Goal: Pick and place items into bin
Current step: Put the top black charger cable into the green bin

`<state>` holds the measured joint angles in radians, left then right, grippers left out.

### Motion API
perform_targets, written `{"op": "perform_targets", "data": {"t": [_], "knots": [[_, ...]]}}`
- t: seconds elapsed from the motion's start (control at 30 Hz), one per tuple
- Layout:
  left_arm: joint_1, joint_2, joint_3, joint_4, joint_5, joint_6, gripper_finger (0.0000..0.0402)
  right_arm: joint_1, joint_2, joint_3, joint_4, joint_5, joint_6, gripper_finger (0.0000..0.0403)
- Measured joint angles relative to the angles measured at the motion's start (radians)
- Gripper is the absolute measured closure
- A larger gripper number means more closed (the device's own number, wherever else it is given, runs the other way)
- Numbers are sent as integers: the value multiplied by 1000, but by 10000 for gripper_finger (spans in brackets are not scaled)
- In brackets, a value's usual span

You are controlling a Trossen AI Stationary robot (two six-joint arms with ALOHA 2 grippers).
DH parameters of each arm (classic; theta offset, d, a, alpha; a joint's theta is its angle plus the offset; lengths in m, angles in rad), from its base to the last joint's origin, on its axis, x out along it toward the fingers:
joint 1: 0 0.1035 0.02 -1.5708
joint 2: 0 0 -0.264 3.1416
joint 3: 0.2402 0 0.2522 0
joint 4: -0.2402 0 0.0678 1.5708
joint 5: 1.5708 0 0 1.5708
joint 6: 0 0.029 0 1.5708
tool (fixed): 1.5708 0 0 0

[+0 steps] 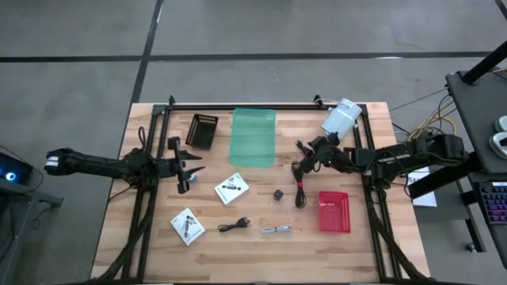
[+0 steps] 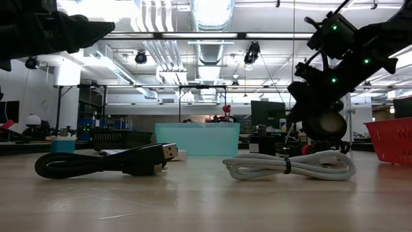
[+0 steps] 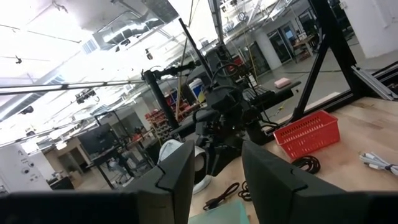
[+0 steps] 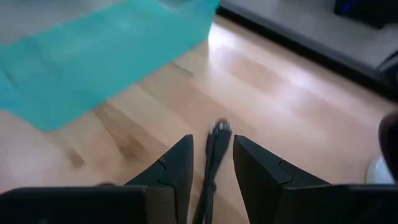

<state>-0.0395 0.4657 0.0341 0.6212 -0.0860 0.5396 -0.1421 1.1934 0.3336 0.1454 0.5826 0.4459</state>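
Note:
The green bin point(image 1: 253, 136) stands at the table's far middle. My right gripper point(image 1: 303, 156) hovers just right of it, open, and a thin black cable point(image 1: 299, 180) lies below it toward the near edge. In the right wrist view the cable's plug end point(image 4: 219, 129) shows beyond the fingers of my right gripper point(image 4: 212, 140). Two white packets point(image 1: 232, 188) point(image 1: 188, 226), a dark cube point(image 1: 278, 194), a short black cable point(image 1: 234, 226) and a grey cable point(image 1: 276, 230) lie flat on the wood. My left gripper point(image 1: 190, 168) waits open at the left, holding nothing. My right gripper is above the black cable point(image 4: 211, 168), which lies on the table beyond its open fingers. Wood shows on either side of the cable at the tips.
A black basket point(image 1: 202, 131) stands left of the bin, and a red basket point(image 1: 334, 211) stands near the right frame leg. A large white cylinder point(image 1: 342, 117) lies at the far right. Black frame rails run along the table's left, right and far sides.

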Motion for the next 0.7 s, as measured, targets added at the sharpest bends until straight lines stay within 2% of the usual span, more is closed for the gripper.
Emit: {"op": "perform_targets", "data": {"t": [0.43,0.7], "knots": [[0,26,0,34,0,1,283,-9,2,0,-94,-94,107,298],[0,47,0,60,0,1,283,-10,2,0,-126,-112,135,305]]}}
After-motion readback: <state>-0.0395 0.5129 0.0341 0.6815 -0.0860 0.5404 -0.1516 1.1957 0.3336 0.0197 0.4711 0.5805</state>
